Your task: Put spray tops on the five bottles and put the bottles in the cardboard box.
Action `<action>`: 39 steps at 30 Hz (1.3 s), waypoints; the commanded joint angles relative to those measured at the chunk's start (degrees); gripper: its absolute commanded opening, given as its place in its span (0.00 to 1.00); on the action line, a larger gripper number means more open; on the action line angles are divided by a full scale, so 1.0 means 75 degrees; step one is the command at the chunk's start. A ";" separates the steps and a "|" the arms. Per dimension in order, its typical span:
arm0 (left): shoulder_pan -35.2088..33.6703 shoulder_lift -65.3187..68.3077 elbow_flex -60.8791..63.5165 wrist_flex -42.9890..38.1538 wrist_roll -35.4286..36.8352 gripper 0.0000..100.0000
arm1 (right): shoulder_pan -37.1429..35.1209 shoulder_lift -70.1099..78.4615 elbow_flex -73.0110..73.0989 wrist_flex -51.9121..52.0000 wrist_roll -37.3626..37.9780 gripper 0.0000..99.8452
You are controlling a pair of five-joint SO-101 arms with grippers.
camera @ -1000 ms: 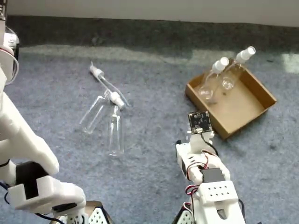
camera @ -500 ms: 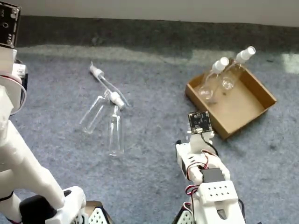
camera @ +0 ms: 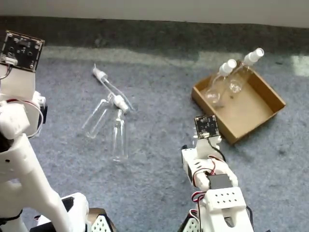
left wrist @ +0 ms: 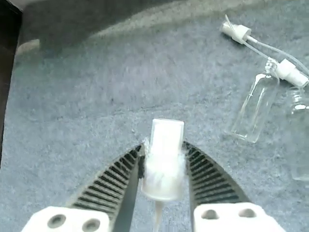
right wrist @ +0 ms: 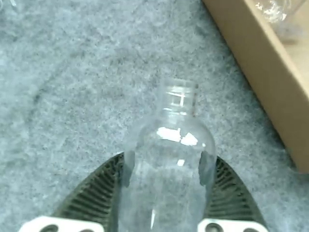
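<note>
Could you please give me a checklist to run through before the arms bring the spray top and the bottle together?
1. Left gripper shut on spray top: ok.
2. Right gripper shut on bottle: ok.
3. Bottle uncapped: ok.
4. Spray top lined up over bottle: not ok, arms far apart.
5. Cardboard box has free floor: ok.
</note>
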 commanded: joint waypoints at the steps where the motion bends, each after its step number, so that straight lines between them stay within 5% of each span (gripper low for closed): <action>1: -0.0041 -0.0557 0.1295 -0.0504 0.0059 0.01 | 0.0064 -0.0076 -0.0006 -0.0205 -0.0012 0.13; 12: -0.0041 -0.2163 0.5996 -0.4325 0.0059 0.01 | 0.0064 -0.0076 -0.0006 -0.0205 -0.0012 0.13; 23: -0.0029 -0.3604 0.8199 -0.4958 0.0059 0.01 | 0.0064 -0.0076 -0.0006 -0.0205 -0.0012 0.13; 39: -0.0100 -0.3663 1.0637 -0.8756 0.0035 0.01 | 0.0064 -0.0076 -0.0006 -0.0205 -0.0012 0.13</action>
